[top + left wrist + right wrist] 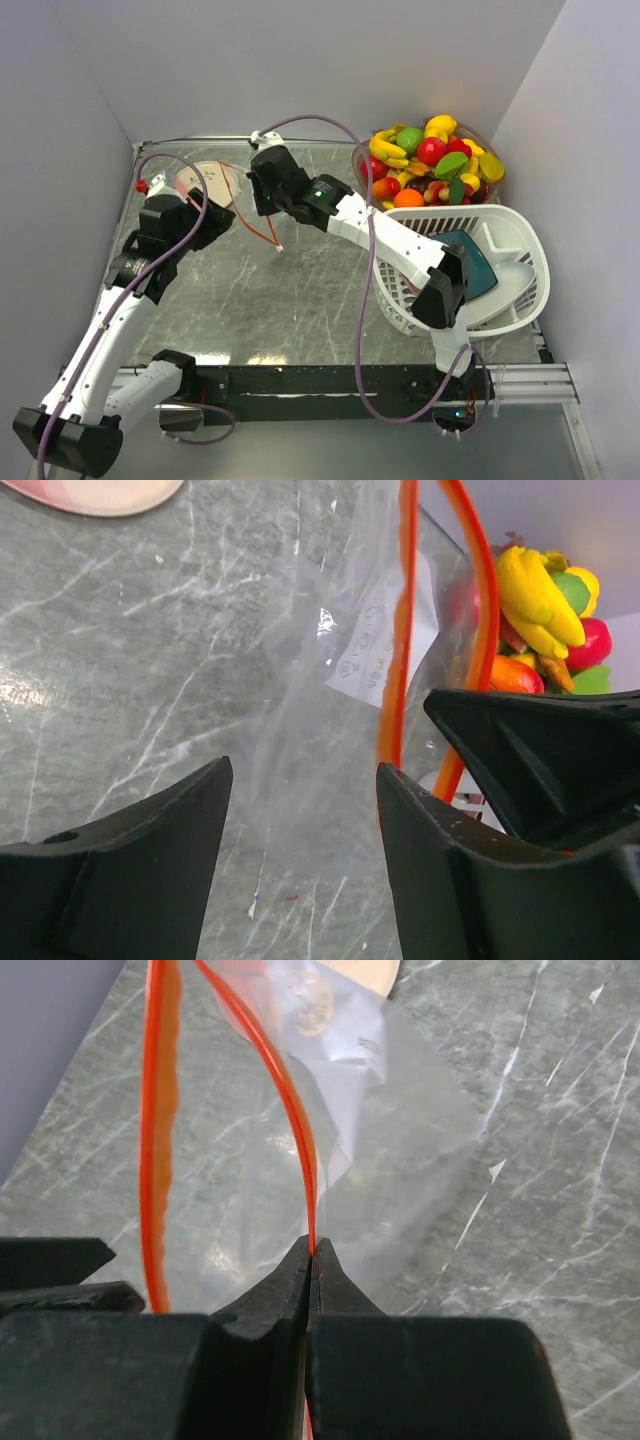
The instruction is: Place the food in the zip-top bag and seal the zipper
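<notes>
Left of the white basket [520,235], seen from above, the zip-top bag [240,200] sits between the left gripper [222,208] and the right gripper [260,200]. The food [432,150] is heaped in a clear bowl [358,160] just behind the basket. From the left wrist, that claw's jaws stand wide apart, with clear bag film between them. From the right wrist, the jaws are pinched tight on the zipper [160,1110], and the bag's mouth gapes.
</notes>
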Robot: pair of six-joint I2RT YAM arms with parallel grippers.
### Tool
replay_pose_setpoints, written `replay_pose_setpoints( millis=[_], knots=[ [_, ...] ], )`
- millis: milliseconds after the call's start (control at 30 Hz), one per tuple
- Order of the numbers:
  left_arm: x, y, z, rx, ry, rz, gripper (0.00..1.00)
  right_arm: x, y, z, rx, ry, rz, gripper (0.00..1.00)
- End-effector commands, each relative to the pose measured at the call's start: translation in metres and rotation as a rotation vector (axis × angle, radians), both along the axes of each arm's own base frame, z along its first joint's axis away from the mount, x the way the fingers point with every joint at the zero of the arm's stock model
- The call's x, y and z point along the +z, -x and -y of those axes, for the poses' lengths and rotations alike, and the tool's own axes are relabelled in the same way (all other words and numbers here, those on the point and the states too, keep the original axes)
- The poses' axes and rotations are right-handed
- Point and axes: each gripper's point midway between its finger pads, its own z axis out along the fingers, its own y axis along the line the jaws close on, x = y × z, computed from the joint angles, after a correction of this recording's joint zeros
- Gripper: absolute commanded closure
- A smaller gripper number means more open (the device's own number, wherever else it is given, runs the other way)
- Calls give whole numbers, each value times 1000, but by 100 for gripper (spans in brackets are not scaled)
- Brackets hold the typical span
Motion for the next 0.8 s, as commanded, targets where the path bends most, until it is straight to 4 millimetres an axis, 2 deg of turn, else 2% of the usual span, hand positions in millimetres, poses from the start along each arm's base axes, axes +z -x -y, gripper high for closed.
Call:
replay_pose_setpoints(
  millis=[0,167,433,533,600,667,700,733,767],
  knots=[
    [27,-1,-8,57,-20,68,35,32,-1,1,-33,-127,9,100],
    [28,-6,0,43,-38,56,35,34,0,-3,-35,-172,-10,100],
    [22,-31,15,28,-78,57,37,35,0,-2,-58,-189,-14,100],
    [0,-38,9,64,-132,-1,42,33,-1,-1,-68,-191,-12,100],
    [-12,-41,2,96,-170,-32,48,32,-2,2,-70,-194,-10,100],
    [-12,-39,-17,179,-232,-48,64,24,-12,15,-103,-178,-20,100],
    [-6,-38,-25,203,-260,-37,70,21,-15,21,-112,-175,-32,100],
    [5,-37,-38,258,-295,-14,84,17,-21,28,-126,-175,-43,100],
    [10,-35,-44,277,-319,-9,90,12,-30,40,-144,-174,-55,100]
  ],
)
